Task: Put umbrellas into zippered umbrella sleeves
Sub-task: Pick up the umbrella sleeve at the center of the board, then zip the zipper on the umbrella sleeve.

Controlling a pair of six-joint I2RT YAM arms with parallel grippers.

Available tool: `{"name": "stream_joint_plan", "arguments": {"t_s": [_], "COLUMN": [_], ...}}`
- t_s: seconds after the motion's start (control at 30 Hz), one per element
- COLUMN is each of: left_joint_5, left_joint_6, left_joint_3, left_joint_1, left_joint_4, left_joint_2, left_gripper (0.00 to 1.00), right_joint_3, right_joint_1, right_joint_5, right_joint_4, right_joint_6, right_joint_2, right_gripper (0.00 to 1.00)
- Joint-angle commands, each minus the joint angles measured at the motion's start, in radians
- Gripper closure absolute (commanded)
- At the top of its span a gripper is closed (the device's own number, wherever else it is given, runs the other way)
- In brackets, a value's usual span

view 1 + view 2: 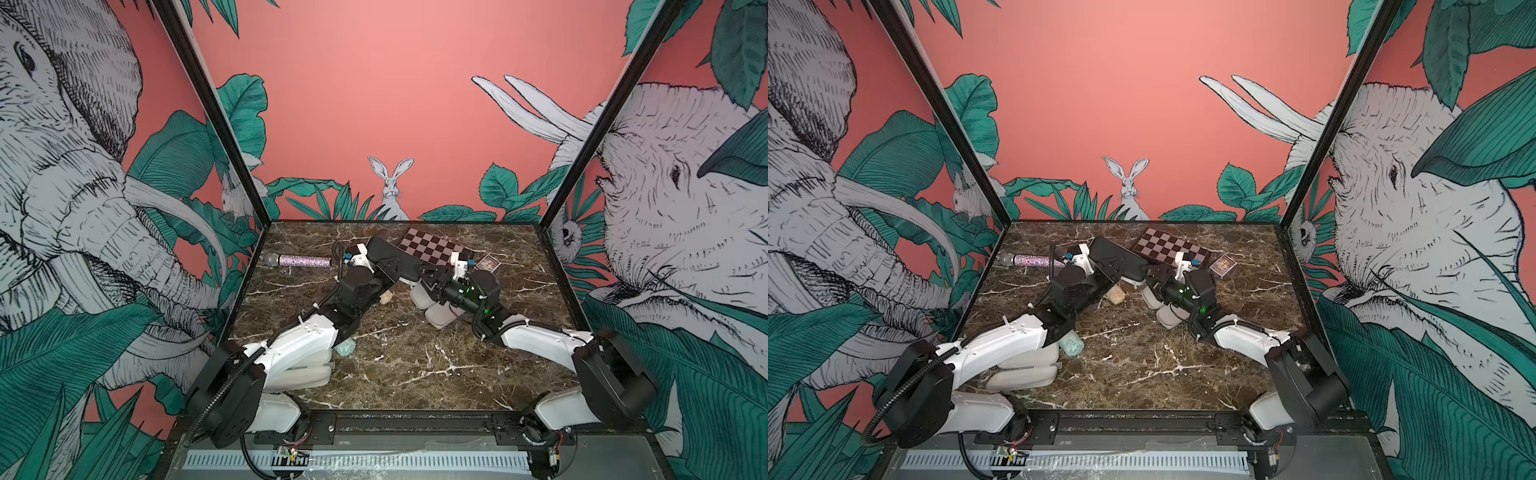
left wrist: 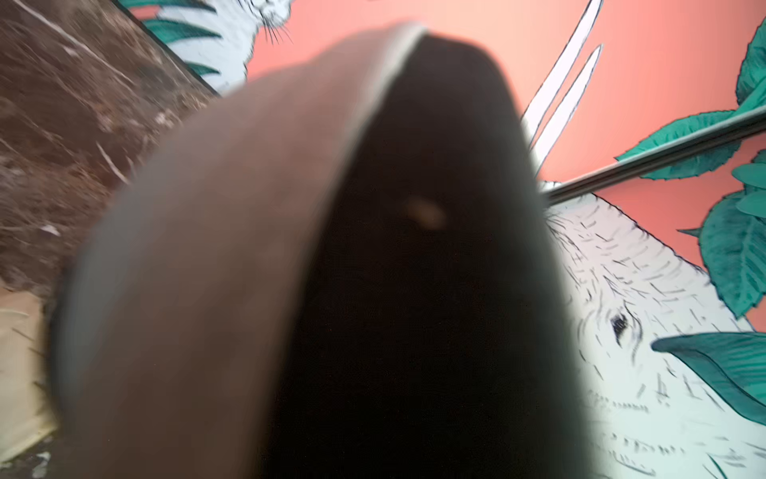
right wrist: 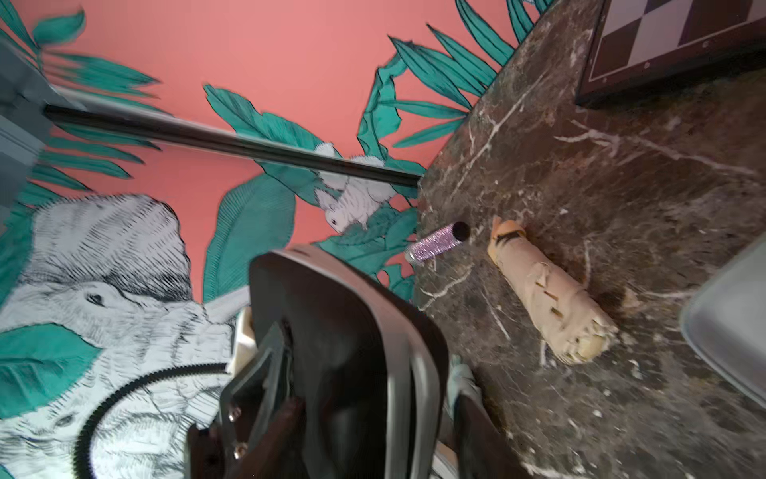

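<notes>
Left gripper [image 1: 1130,275] is jammed right up against the black sleeve [image 1: 1113,251]. It's so close that its own camera gets mostly blurry shell, so we can't tell if the jaws are clamped or slack. Right gripper [image 1: 1151,275] meets the sleeve's opposite end, pointing back at the left one. Its fingers are partly open and still opening.

The sleeve looks raised off the table [image 1: 1163,374] between them, tilted, seemingly parted along the zip.

Just on the robot's side of the sleeve, down on the table, lies the tan umbrella [image 3: 547,294]. Its long axis runs roughly parallel to the sleeve, fat end toward the right gripper, strap end toward the microphone [image 3: 439,244].

The left arm [image 1: 1000,345] has its wrist directly over the umbrella, so we reckon the right arm [image 1: 1241,336] has the cleaner reach. The mint umbrella [image 1: 1071,345] sits further from the sleeve, beside the left arm.
</notes>
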Motion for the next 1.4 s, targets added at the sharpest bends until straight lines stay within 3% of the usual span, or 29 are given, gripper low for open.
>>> {"name": "stream_joint_plan", "arguments": {"t_s": [0.0, 0.17, 0.47, 0.77, 1.37], "left_joint_5": [-0.163, -0.261, -0.216, -0.204, -0.225], "left_joint_6": [0.064, 0.093, 0.105, 0.103, 0.19], "left_joint_3": [-0.009, -0.005, 0.022, 0.031, 0.028], "left_joint_1": [0.002, -0.044, -0.066, -0.087, -0.153], "left_joint_4": [0.047, 0.033, 0.071, 0.051, 0.046], "left_joint_2": [-0.072, -0.085, -0.062, -0.045, -0.016], "left_gripper": [0.78, 0.78, 0.78, 0.78, 0.78], "right_joint_3": [-0.007, 0.059, 0.18, 0.234, 0.257], "right_joint_1": [0.013, 0.165, 0.266, 0.268, 0.268], "right_joint_5": [0.065, 0.312, 0.39, 0.391, 0.453], "right_joint_4": [-0.131, -0.487, -0.512, -0.504, -0.483], "right_joint_6": [-0.064, -0.421, -0.693, -0.75, -0.631], "right_joint_2": [-0.102, -0.21, -0.073, -0.027, -0.024], "right_gripper": [0.32, 0.34, 0.52, 0.61, 0.83]}}
